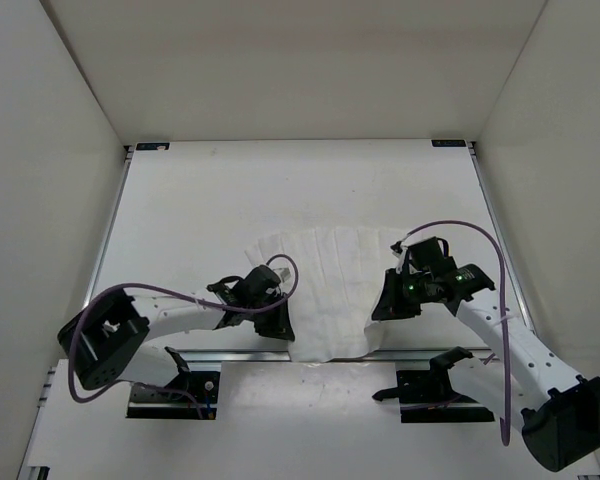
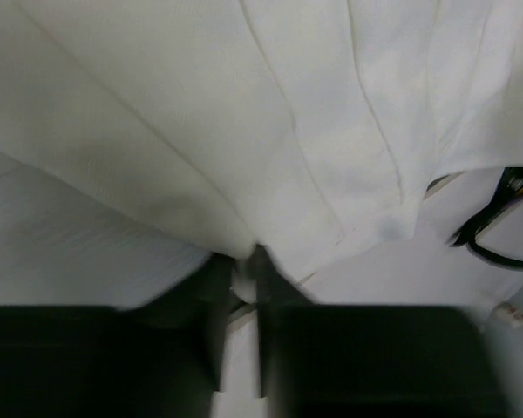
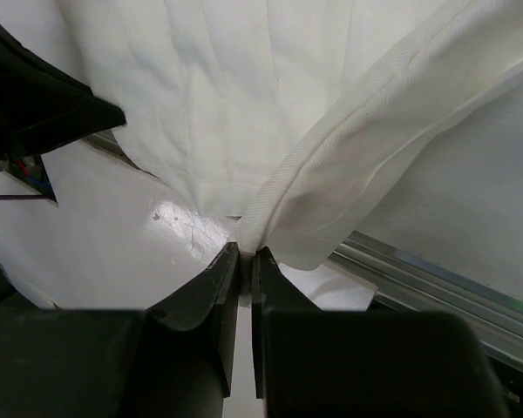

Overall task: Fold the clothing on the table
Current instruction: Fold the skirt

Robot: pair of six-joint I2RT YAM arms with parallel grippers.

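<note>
Top external view shows the clothing [image 1: 325, 285] spread low on the table [image 1: 230, 190], its near hem slung between my two grippers and the rest lying ahead of both sets of jaws, away from the bases. Its long axis runs from one gripper to the other, and the pleats run straight out ahead of the jaws. The left gripper [image 1: 275, 318] sits at one near corner and the right gripper [image 1: 390, 305] at the other, so neither arm is the nearer. On the right wrist view the jaws are clenched on the thick hem band, which runs right into their tips. On the left wrist view cloth gathers to a point at the fingertips, but the jaws stand slightly apart and I cannot tell whether they bite. I judge the fold has to carry this hem forward over the pleats. I can read no label, brand or writing anywhere.
</note>
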